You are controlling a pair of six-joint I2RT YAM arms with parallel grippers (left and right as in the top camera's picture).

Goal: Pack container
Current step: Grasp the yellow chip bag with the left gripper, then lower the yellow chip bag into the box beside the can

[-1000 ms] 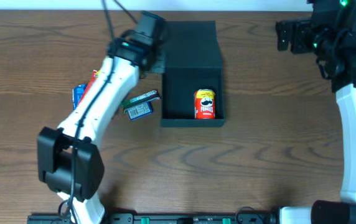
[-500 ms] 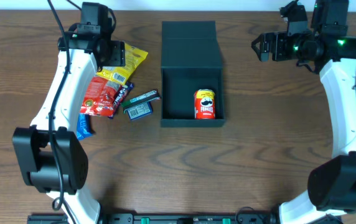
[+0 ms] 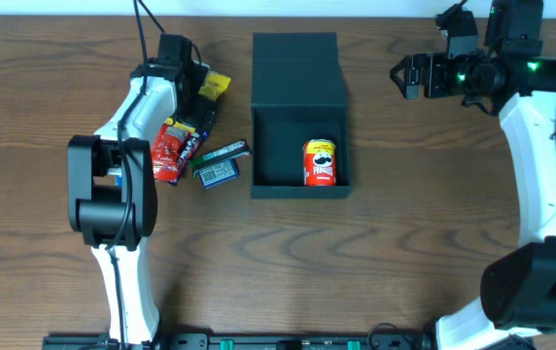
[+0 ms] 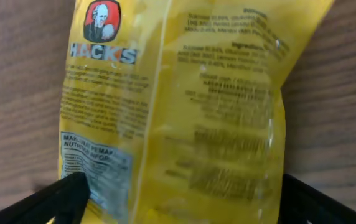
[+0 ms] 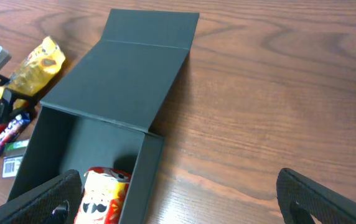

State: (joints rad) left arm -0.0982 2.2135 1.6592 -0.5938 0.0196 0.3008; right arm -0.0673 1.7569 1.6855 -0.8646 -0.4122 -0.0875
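Since a sec ago the L arm has swung off the lid of the container and out to its left; L tool now sits over a yellow snack pack just left of that lid. In the wrist view the fingers stand wide apart, one at each side of the pack; released, not clamped. R tool is well right of the container, jaws wide, nothing btwn them.

Container is mid-bench: matte black to dark teal cardboard; square, shallow; hinged flap lid folded back on the far side. Inside, a red Pringles can lies by the near wall, towards the right.

Left of the container: a red pack under the L arm; one small green pack and one small blue pack just off its near-left corner.
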